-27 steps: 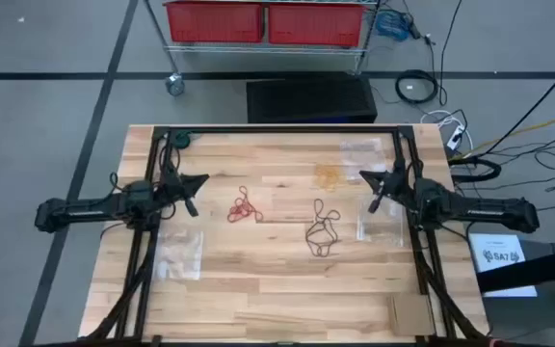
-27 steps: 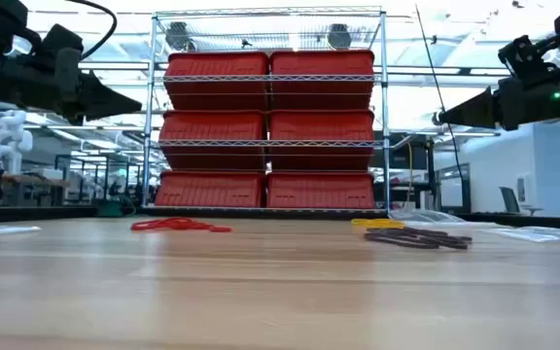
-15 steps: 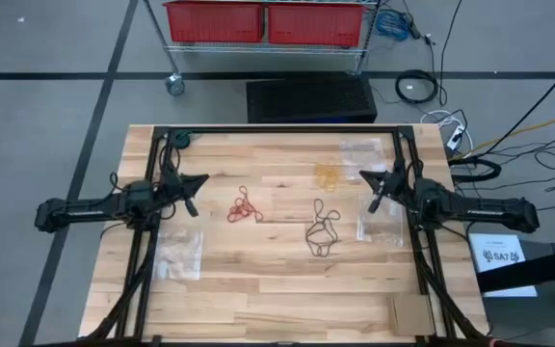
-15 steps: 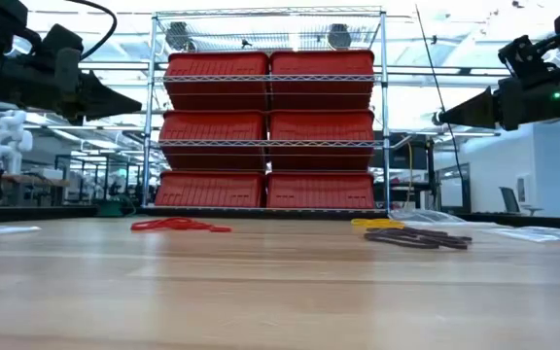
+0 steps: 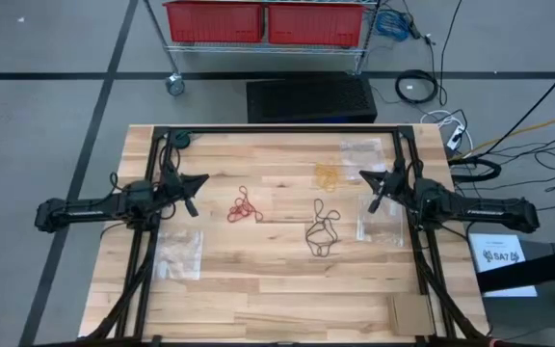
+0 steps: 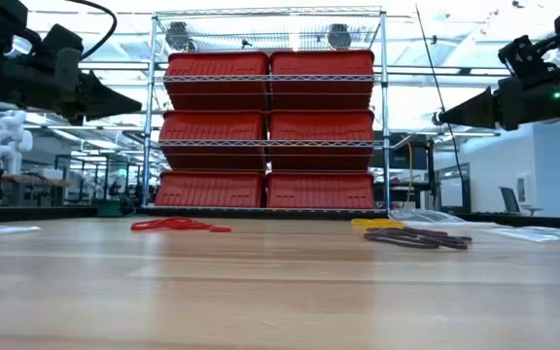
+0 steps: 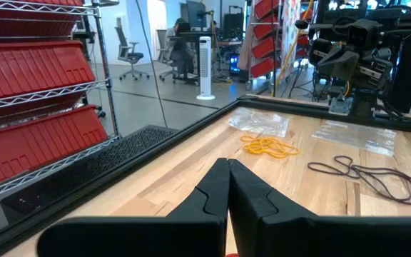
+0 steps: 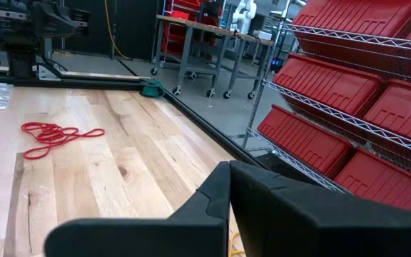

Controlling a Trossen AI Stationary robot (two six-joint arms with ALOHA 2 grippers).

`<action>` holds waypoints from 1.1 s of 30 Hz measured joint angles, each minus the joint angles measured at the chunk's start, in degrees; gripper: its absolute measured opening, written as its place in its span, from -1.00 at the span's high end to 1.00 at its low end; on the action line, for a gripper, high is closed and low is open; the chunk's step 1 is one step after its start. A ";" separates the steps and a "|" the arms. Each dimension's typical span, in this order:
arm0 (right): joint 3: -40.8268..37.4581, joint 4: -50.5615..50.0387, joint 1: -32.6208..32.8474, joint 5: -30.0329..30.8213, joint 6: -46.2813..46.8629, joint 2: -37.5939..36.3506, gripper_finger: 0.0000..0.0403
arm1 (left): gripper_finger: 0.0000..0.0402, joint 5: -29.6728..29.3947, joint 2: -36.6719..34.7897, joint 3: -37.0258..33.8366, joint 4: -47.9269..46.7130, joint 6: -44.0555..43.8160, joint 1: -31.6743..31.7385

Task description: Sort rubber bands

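Both arms parked over the table, nothing moved vs. the earlier frames.

Left gripper [image 5: 198, 180] sits above the table's left side, fingers pressed together, holding nothing; right gripper [image 5: 368, 177] mirrors it on the right side, jaws also fully closed & empty. Arm poses match the earlier high and low views, no shift seen. Rubber bands lie in three loose heaps on the wooden table [image 5: 258, 280]: red bands [image 5: 245, 208] left of centre, near the left gripper but apart from it; black bands [image 5: 322, 231] right of centre; tan bands [image 5: 330, 174] farther back, just beside a clear bag [image 5: 360, 150]. Another clear bag [image 5: 180, 253] lies front left, and a third [image 5: 380, 225] under the right arm, prob. empty but hard to tell. Heaps unchanged too.
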 joint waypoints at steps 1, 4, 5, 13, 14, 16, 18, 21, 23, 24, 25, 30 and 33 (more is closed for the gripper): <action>-0.02 -0.02 0.00 0.00 0.00 -0.02 1.00 | 0.96 -0.01 0.01 -0.01 -0.01 0.01 0.00; -0.02 0.00 0.00 0.00 0.00 0.00 1.00 | 0.96 0.00 0.01 0.00 0.00 0.01 0.01; -0.01 -0.01 0.00 0.00 0.00 -0.01 1.00 | 0.96 -0.01 0.01 0.00 0.02 0.01 -0.01; -0.02 0.00 0.00 0.00 0.00 -0.02 1.00 | 0.96 0.00 0.01 0.00 0.00 0.01 0.01; 0.00 -0.02 0.00 0.00 0.00 -0.01 1.00 | 0.96 -0.01 0.01 0.00 0.00 0.01 0.00; -0.01 -0.02 0.00 0.00 0.00 0.00 1.00 | 0.96 -0.01 0.01 -0.02 -0.01 0.01 0.01; 0.00 0.00 0.02 0.00 0.00 0.00 1.00 | 0.96 -0.01 -0.01 -0.02 0.02 0.01 0.01; -0.02 0.01 0.01 0.00 0.00 0.00 1.00 | 0.96 0.00 0.00 -0.01 0.00 0.01 0.01; -0.02 0.80 0.00 0.00 0.00 0.00 1.00 | 0.96 0.00 0.01 0.00 0.00 0.01 0.00; -0.02 1.67 0.01 -0.02 0.10 0.00 1.00 | 0.96 0.01 0.01 0.00 0.02 0.01 0.01; -0.02 2.64 0.02 -0.06 0.86 0.00 1.00 | 0.96 0.01 0.01 0.00 0.01 0.01 -0.01; -0.02 10.53 0.00 -2.89 11.16 0.02 1.00 | 0.96 0.02 -0.01 0.00 0.01 0.01 0.01; -0.02 16.52 0.00 -3.20 9.25 0.00 1.00 | 0.96 0.02 0.00 0.00 0.00 0.01 0.01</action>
